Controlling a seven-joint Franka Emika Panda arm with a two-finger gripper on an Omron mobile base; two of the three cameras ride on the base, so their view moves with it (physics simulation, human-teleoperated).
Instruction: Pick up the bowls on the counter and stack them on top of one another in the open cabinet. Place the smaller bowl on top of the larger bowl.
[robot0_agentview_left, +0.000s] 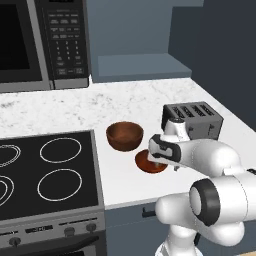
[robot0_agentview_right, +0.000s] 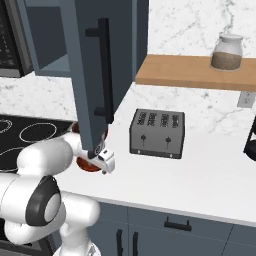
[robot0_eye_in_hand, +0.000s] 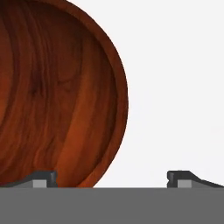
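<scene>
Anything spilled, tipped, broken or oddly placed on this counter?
Nothing stands out. The deeper dark brown bowl and the shallow reddish-brown bowl sit upright on the white marble-look counter, beside the dark four-slot toaster.

1. The left base view is looking down over the arm at the counter (robot0_agentview_left: 150, 95).
2. The right base view is facing that same counter, sharing the toaster (robot0_agentview_right: 157, 133).
3. The hand view is hovering close above the smaller bowl (robot0_eye_in_hand: 57, 92).
</scene>
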